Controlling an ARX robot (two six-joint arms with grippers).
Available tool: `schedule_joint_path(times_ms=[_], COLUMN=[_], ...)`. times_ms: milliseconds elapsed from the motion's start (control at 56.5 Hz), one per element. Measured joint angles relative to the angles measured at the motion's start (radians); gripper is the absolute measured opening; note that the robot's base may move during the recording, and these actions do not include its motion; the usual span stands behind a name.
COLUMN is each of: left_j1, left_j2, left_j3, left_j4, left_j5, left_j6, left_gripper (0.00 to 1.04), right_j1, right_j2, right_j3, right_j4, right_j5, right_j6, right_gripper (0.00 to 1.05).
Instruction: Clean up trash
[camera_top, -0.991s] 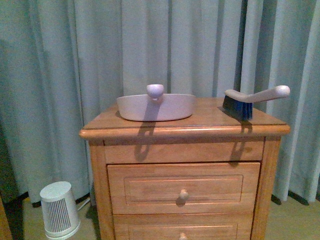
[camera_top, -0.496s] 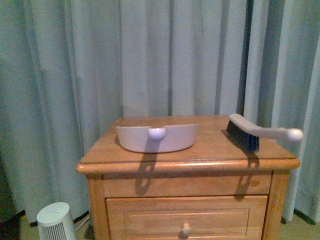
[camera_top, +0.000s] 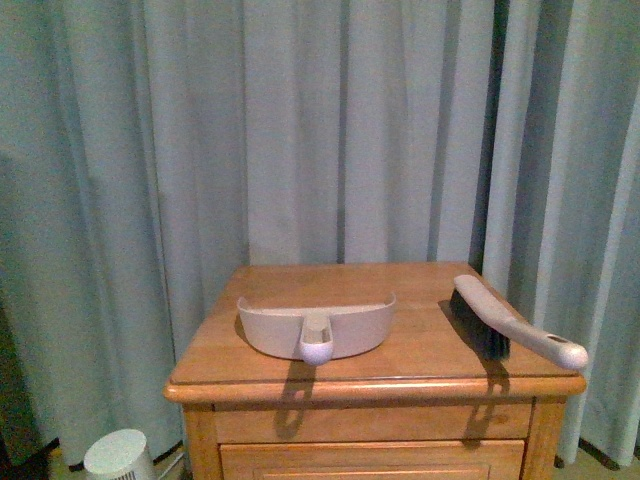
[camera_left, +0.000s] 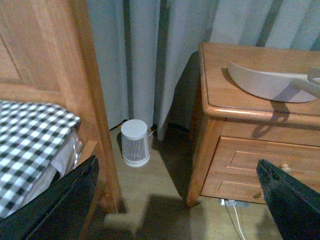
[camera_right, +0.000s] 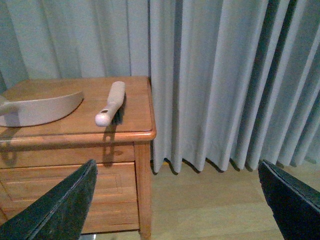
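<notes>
I cannot find the trash in any view, so I cannot place it against either hand. The front view cuts the nightstand (camera_top: 420, 295) off just below its top. On the top lie a dustpan (camera_top: 350, 325) and a brush (camera_top: 505, 322), apart from each other. My left gripper (camera_left: 176, 162) and right gripper (camera_right: 177, 162) both have their fingers spread wide, holding nothing.

Wooden nightstand (camera_top: 375, 385), grey curtains (camera_top: 300, 130), wood floor (camera_right: 210, 200)
</notes>
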Motion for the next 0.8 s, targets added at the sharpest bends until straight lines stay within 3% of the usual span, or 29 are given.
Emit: schedule_joint_path(times_ms=[124, 265, 513, 796], left_j1=[-0.076, -0.181, -0.341, -0.454], left_j2=[0.388, 0.727, 1.118, 1.398], left_j3=[0.306, 0.665, 1.133, 1.323], left_j4=[-0.031, -0.192, -0.364, -0.458], left_j5=[-0.081, -0.162, -0.302, -0.313], left_j6=[0.072, 0.14, 0.127, -0.057], left_gripper=[0.97, 0.97, 0.97, 0.97], right_j1=[0.0, 0.0, 0.0, 0.0], right_j2=[0.0, 0.0, 0.0, 0.0], right_j3=[0.0, 0.0, 0.0, 0.0], right_j4=[0.0, 0.0, 0.0, 0.0], right_j5=[0.0, 0.0, 0.0, 0.0], right_j6=[0.0, 0.0, 0.0, 0.0], right_gripper=[0.97, 0.97, 0.97, 0.97])
